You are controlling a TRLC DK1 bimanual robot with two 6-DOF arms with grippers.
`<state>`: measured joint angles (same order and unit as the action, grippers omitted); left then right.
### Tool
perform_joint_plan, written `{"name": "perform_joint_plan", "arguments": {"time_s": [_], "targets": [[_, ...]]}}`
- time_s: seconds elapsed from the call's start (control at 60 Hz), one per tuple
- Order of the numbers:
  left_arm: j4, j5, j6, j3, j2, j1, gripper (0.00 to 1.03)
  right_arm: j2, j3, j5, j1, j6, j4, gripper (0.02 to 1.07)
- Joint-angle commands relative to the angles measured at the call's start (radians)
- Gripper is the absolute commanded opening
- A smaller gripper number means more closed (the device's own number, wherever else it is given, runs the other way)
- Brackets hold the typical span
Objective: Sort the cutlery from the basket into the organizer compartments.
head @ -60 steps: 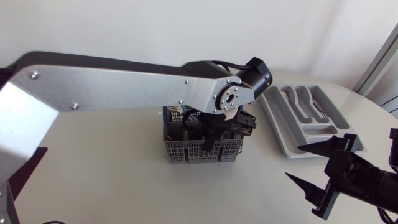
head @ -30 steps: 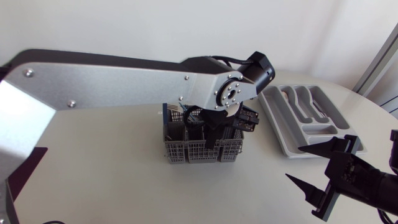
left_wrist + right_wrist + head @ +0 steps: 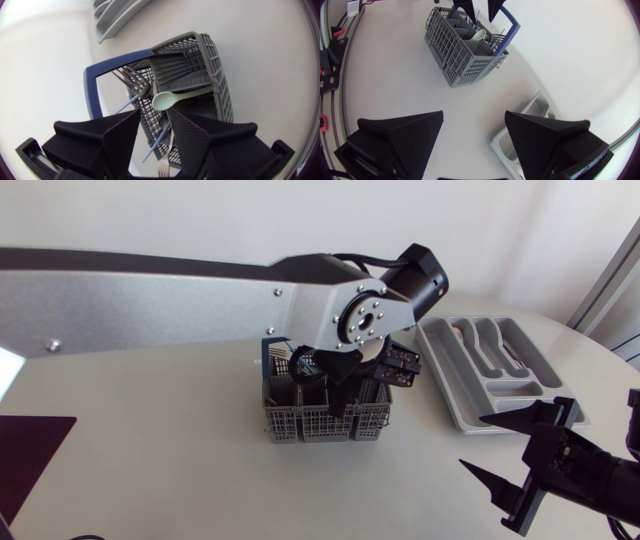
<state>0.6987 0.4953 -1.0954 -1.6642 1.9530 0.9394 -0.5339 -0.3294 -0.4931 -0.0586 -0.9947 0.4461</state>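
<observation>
1. My left claw (image 3: 155,112) hangs over the grey basket (image 3: 310,423) in the middle of the bench (image 3: 150,460). Its fingers are apart and grip nothing.
2. A pale green spoon (image 3: 165,100) lies just under the gap. A fork (image 3: 163,164) and several thin handles crowd beside it in the same part of the basket. The organizer (image 3: 437,370) sits well to the right of the basket.
3. First risk: the pieces are packed so closely that closing here could pinch two at once. It could also nip only a tip, which would slide out as I lift.
4. Second risk: a broad finger could wedge against a divider wall or the basket's blue handle (image 3: 91,87). The basket looks light, so pulling up then would likely drag or tip it and spill the rest.
5. Third risk: a spoon held near its bowl will probably swing on the way right. It could then drop short or land in the wrong compartment.
6. My right claw (image 3: 474,114) sits at the near right of the bench, spread wide and holding nothing, close to the organizer's near end. A low, careless carry could bump it.
</observation>
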Motion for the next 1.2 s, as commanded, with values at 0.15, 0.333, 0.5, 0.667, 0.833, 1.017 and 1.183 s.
{"name": "perform_joint_plan", "arguments": {"time_s": [0.15, 0.333, 0.5, 0.667, 0.833, 1.017, 1.183], "targets": [[0.001, 0.003, 0.014, -0.046, 0.058, -0.031, 0.46, 0.009, 0.023, 0.004, 0.011, 0.008, 0.017, 0.91], [0.001, 0.002, 0.026, -0.066, 0.09, -0.036, 0.46, 0.008, 0.024, 0.005, 0.013, 0.007, 0.014, 0.91], [0.001, 0.0, 0.038, -0.075, 0.107, -0.034, 0.46, 0.009, 0.027, 0.005, 0.013, 0.007, 0.013, 0.91], [0.024, -0.015, 0.054, -0.071, 0.121, -0.034, 0.45, 0.011, 0.03, 0.005, 0.013, 0.007, 0.011, 0.91], [0.055, -0.04, 0.068, -0.074, 0.124, -0.034, 0.42, 0.018, 0.033, 0.005, 0.013, 0.007, 0.013, 0.91], [0.097, -0.061, 0.089, -0.081, 0.132, -0.033, 0.42, 0.028, 0.039, 0.005, 0.013, 0.007, 0.016, 0.91], [0.151, -0.074, 0.104, -0.075, 0.132, -0.021, 0.39, 0.029, 0.041, 0.007, 0.013, 0.005, 0.016, 0.91]]}}
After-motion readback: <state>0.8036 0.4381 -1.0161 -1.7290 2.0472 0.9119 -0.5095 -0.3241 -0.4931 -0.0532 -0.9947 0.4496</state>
